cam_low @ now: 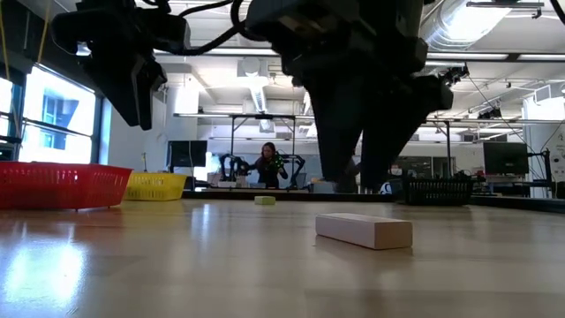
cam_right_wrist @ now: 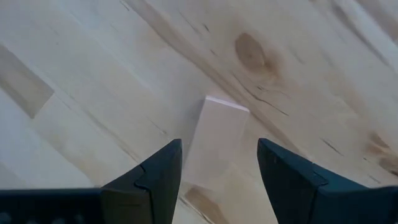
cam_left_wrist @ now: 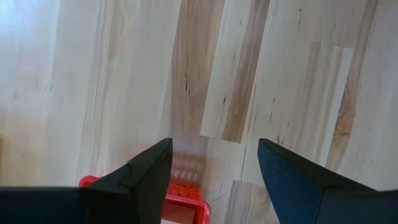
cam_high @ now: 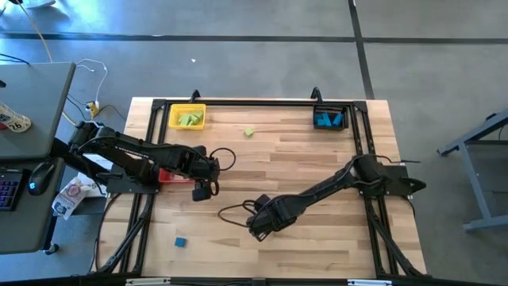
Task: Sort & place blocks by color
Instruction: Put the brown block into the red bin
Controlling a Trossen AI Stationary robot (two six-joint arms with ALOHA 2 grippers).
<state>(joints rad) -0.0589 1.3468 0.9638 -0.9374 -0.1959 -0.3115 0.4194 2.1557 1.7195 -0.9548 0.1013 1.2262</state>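
Tan wooden bar [cam_right_wrist: 214, 140] lying flat on the table [cam_high: 317, 159], near-centre, right under the right gripper [cam_right_wrist: 217, 180], with jaws apart either side of it and not clamped yet. Looks like that one's next, though no telling from here which bin it belongs in. Still loose elsewhere: a light green block [cam_high: 249, 132] out toward the far edge between the two far bins, and a blue block [cam_high: 181, 241] way down in the near-left corner. So partway done at best, with at least three pieces left to place. Yellow bin [cam_high: 187, 117] at far left already holding a few green blocks, black bin [cam_high: 330, 117] at far right with blue ones inside. Red bin [cam_high: 173, 175] on the left mostly hidden under the left arm, contents impossible to make out. Left gripper [cam_left_wrist: 211, 177] hanging just right of that red bin, jaws wide apart and holding nothing.
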